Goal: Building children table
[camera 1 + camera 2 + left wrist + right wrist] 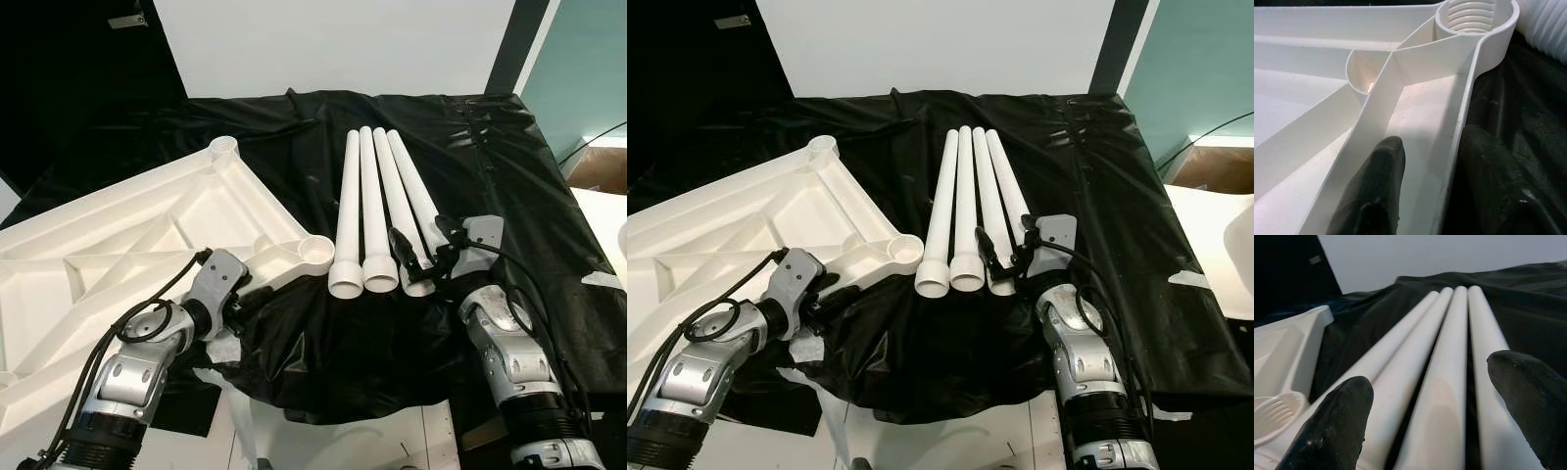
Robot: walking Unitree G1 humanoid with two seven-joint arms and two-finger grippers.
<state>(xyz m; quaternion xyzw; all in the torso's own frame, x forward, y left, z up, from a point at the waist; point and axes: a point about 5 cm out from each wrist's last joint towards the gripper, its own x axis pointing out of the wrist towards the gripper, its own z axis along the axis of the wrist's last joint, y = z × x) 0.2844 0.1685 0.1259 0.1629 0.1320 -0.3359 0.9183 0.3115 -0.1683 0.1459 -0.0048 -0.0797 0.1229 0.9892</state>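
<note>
A white plastic tabletop (118, 245) lies upside down at the left on a black sheet, its ribs facing up. One threaded corner socket (315, 251) sits beside the near ends of several white table legs (377, 196) laid side by side. My left gripper (257, 292) is open and straddles the tabletop's rim (1459, 127) just short of that socket (1474, 17), with one finger (1381, 181) inside the rim and the other outside. My right gripper (423, 245) is open above the near ends of the right-hand legs (1449, 357), fingers (1337, 426) wide apart.
The black sheet (490, 157) covers the work surface and hangs crumpled over the front edge (343, 411). A cardboard box (600, 171) stands off to the right. A white wall rises behind the surface.
</note>
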